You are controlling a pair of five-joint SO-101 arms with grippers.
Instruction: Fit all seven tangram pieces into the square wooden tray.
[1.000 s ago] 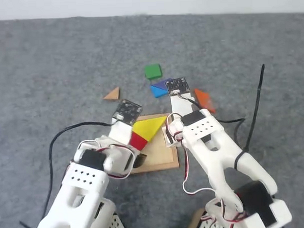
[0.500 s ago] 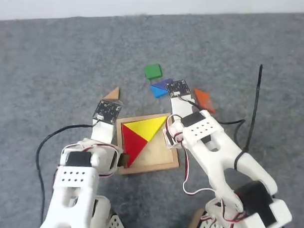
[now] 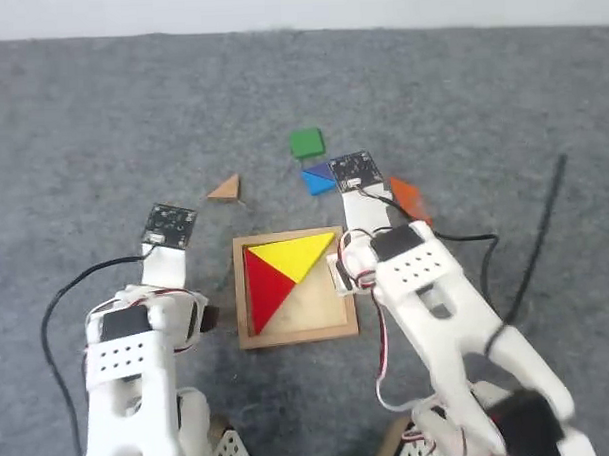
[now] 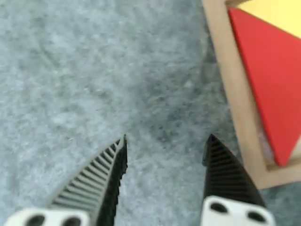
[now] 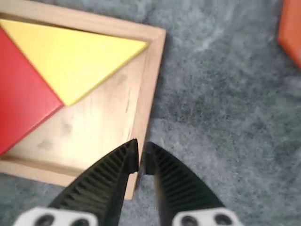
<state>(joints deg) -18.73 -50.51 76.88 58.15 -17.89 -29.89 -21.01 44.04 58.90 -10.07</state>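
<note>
The square wooden tray (image 3: 298, 335) lies between my two arms. A red triangle (image 3: 264, 284) and a yellow triangle (image 3: 293, 253) lie flat inside it, meeting along one edge. My left gripper (image 4: 167, 141) hangs open over bare carpet just beside the tray's rim (image 4: 235, 94), with nothing between its fingers. On the opposite side, my right gripper (image 5: 141, 150) is shut and empty right above the tray's rim (image 5: 153, 70). Loose on the carpet beyond the tray are a green square (image 3: 306, 143), a blue triangle (image 3: 317, 181), a purple piece (image 3: 327, 167), an orange piece (image 3: 408, 196) and a small tan triangle (image 3: 224, 188).
Grey carpet covers the whole table. Black cables trail from both arms, one curving at the left (image 3: 57, 307) and one rising at the right (image 3: 540, 240). Open carpet stretches to the far left and far right.
My left arm has swung left off the tray, uncovering the red triangle that now lies flat in it. The right arm has stayed almost where it was.
</note>
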